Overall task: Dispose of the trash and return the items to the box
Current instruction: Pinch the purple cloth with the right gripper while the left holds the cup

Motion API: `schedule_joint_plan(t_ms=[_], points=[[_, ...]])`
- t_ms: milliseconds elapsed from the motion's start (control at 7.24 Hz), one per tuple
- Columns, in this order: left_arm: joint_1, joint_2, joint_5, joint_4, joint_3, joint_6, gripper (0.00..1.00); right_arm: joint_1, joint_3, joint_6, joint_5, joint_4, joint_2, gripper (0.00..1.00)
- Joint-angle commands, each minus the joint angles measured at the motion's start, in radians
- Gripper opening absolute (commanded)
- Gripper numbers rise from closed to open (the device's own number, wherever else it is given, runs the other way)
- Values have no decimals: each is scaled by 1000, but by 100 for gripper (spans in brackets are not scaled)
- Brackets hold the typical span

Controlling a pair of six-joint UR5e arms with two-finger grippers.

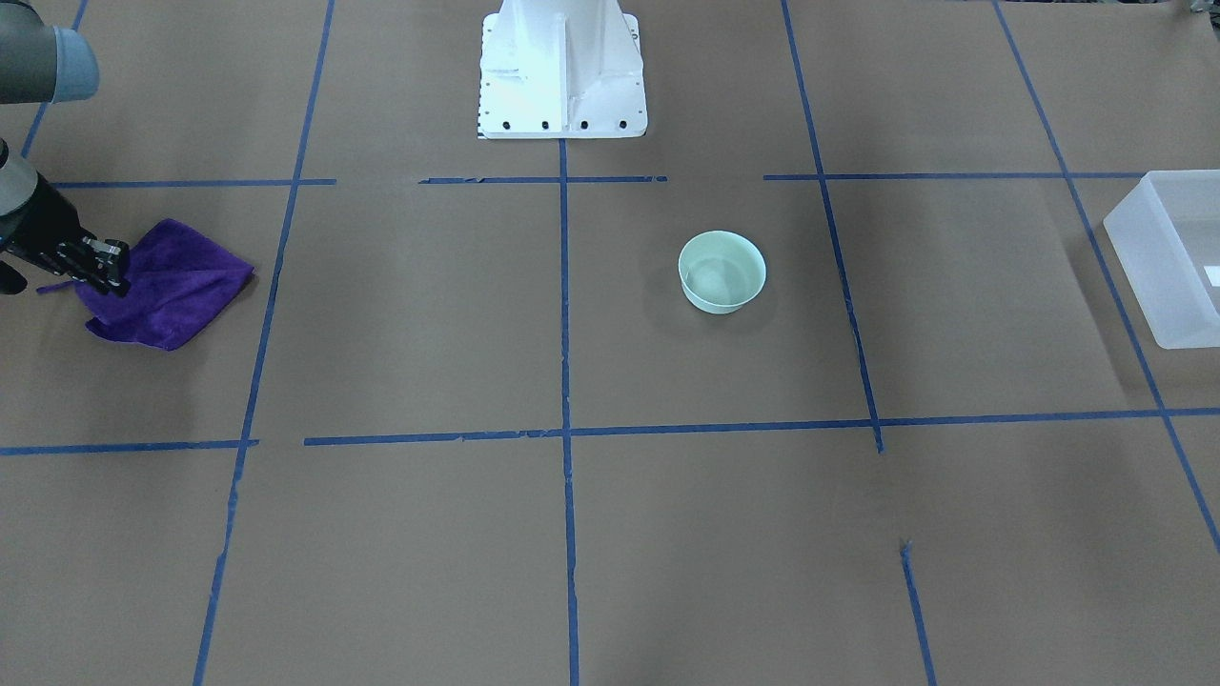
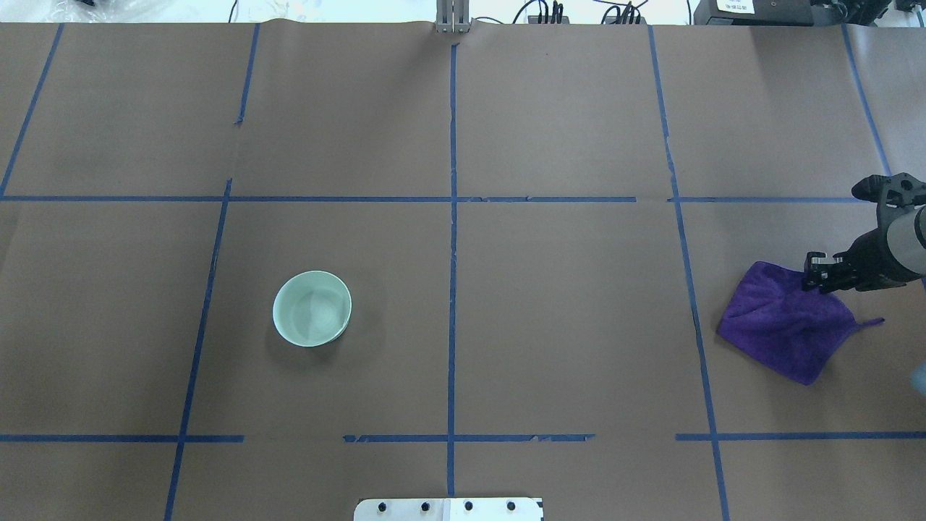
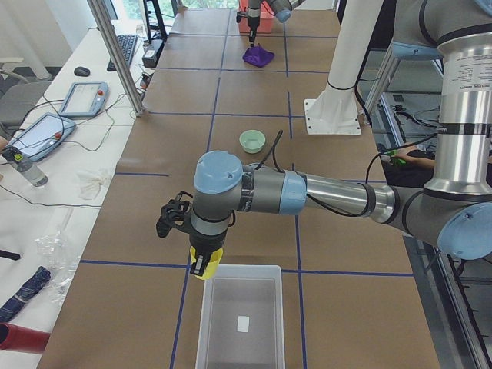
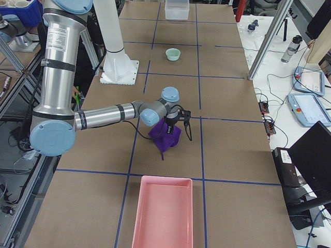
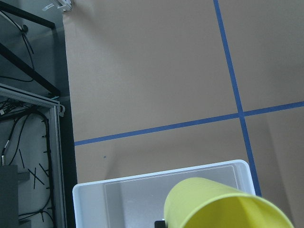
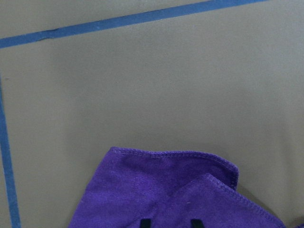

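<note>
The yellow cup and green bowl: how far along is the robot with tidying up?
Nothing is packed yet: the box looks empty. In hand: the left gripper holds the yellow cup over its rim, and the right gripper is at the purple cloth. Left: the green bowl, upright on the table.

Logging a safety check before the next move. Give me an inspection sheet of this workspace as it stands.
Surface: brown paper with a blue tape grid; no spills seen.
Job's things: yellow cup held in the air over the near end of the box; green bowl upright on the table, apart from both arms.
Clutter: purple cloth on the robot's right side; pink tray at that end of the table.
Grippers: left gripper shut on the cup; right gripper at the cloth's edge, grip unclear.
Cables: cable loop at the right wrist; leads beyond the far edge.
Surroundings: teach pendants on the side bench.
</note>
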Motion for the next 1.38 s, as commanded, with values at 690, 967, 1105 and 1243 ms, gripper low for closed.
schedule_joint_plan(t_ms=[690,967,1105,1243], points=[[-12,-7,-1,2,-1,0,0,-269,24,7,-110,-199,167,100],[-12,-9,-1,5,-1,0,0,-273,71,-7,-112,-307,165,100],[-14,-7,-3,7,-3,2,0,-283,71,-19,-136,-331,165,100],[-14,-7,-3,7,-4,2,0,-294,62,-69,-174,-333,167,100]])
